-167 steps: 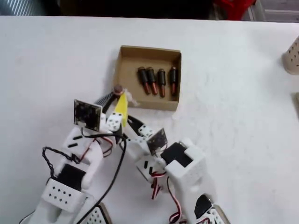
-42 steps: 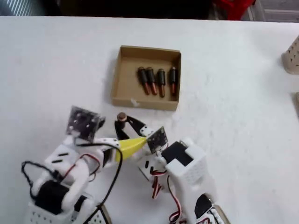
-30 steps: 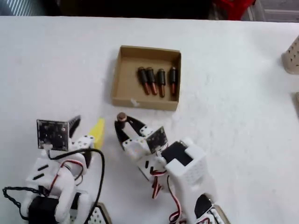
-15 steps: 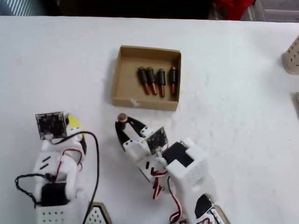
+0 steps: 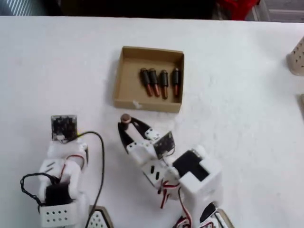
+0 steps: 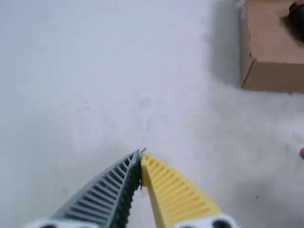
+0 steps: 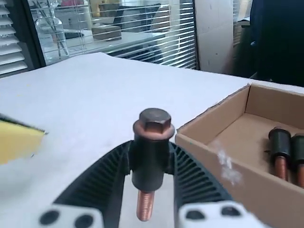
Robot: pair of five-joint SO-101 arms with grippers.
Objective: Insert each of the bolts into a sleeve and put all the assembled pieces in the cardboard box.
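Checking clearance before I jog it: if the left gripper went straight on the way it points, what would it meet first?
Nothing that I can see: the left gripper points over bare table, and the cardboard box lies off to one side; depth is unclear.

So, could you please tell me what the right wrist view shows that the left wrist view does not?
Right wrist view, alone of the two: the right gripper shut on the sleeved bolt, with window blinds behind. Left wrist view, alone of the two: the left gripper with its grey finger closed against its yellow finger over the table. Both: the cardboard box, the white table and that yellow finger.
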